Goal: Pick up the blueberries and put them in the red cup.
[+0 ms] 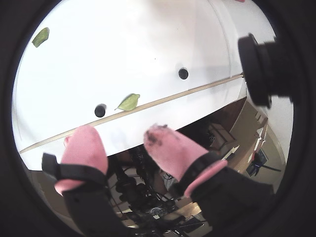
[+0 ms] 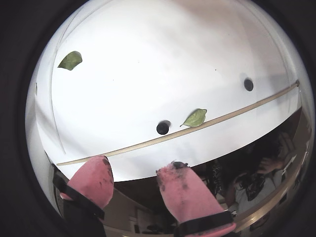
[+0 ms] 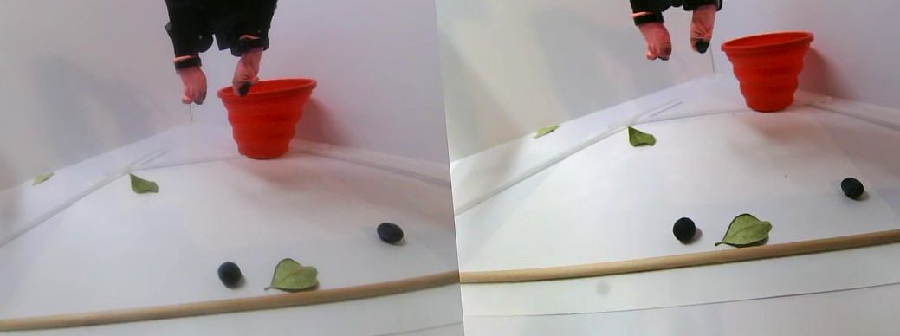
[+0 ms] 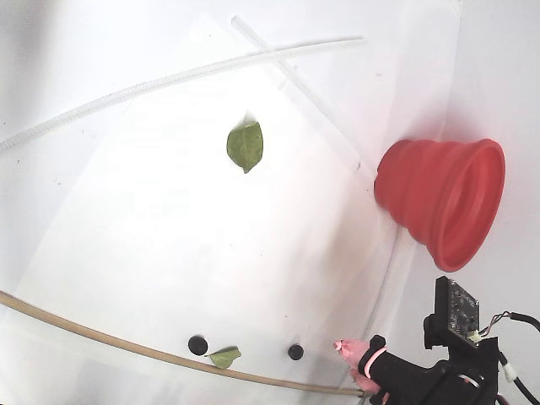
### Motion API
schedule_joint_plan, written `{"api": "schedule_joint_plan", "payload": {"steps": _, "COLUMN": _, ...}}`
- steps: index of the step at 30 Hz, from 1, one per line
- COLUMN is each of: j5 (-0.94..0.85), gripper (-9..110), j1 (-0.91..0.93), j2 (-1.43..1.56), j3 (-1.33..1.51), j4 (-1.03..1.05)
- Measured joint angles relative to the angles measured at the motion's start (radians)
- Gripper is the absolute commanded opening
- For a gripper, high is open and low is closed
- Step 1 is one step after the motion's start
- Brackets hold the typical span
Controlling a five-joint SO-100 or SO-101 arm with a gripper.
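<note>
- Hand (image 3: 221,91), pink-padded, two-fingered, hangs high above the white table (image 3: 159,219), just left of the red ribbed collapsible cup (image 3: 269,119) in the stereo pair view.
- Its fingers stand parted with nothing between them; dark smears on the pads (image 2: 180,185).
- Two small round dark blueberries (image 3: 230,273) (image 3: 390,232) lie near the front, by the thin wooden rod (image 3: 167,311).
- Green leaf (image 3: 292,276) lies between them, just right of the left berry.

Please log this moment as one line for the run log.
tool open, empty, raised beside cup | two berries on table | leaf beside near berry | next: descend for a berry
</note>
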Motion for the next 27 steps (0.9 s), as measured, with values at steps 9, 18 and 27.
{"api": "schedule_joint_plan", "payload": {"steps": 9, "j5": 0.002, "gripper": 17, "j1": -0.008, "j2": 0.000, "j3": 0.017, "j4": -0.020}}
{"api": "schedule_joint_plan", "payload": {"steps": 18, "j5": 0.000, "gripper": 17, "j1": -0.008, "j2": -0.040, "j3": 0.069, "j4": -0.077}}
{"api": "schedule_joint_plan", "payload": {"steps": 27, "j5": 0.002, "gripper": 17, "j1": -0.008, "j2": -0.086, "j3": 0.100, "j4": -0.115}}
